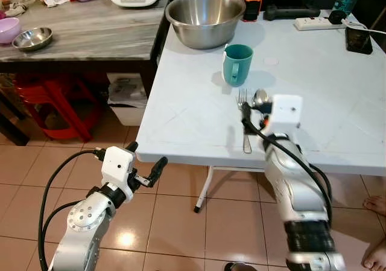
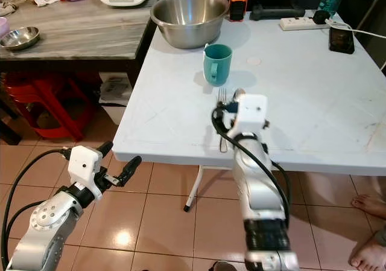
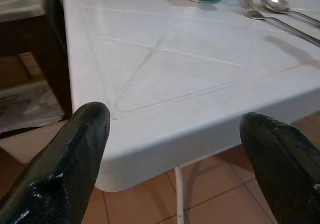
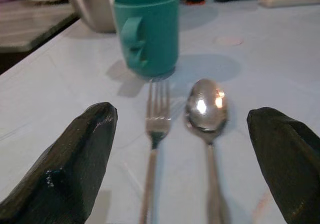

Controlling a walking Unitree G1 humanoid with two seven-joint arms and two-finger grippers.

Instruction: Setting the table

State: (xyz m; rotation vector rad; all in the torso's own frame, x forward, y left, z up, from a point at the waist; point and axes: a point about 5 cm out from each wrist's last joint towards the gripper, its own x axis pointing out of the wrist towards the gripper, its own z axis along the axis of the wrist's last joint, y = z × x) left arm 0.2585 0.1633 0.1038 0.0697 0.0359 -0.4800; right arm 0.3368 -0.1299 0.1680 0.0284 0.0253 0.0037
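Observation:
On the white table (image 1: 187,117) a fork (image 1: 243,104) and a spoon (image 1: 260,96) lie side by side, handles toward the front edge. Just behind them stands a teal mug (image 1: 237,64), and farther back a large steel bowl (image 1: 205,17). My right gripper (image 4: 182,116) hovers open low over the cutlery handles, one finger on either side of the pair, holding nothing. My left gripper (image 1: 146,154) is open in front of the table's front-left corner, above the floor; its fingers (image 3: 92,129) frame that corner.
A wood-topped counter (image 1: 90,32) adjoins the table on the left, carrying a small steel bowl (image 1: 32,38), purple bowls and an appliance; a red stool (image 1: 54,102) stands under it. A power strip (image 1: 316,23) and a black box (image 1: 358,40) lie at the table's back right. A person's bare feet (image 1: 375,206) are at the right.

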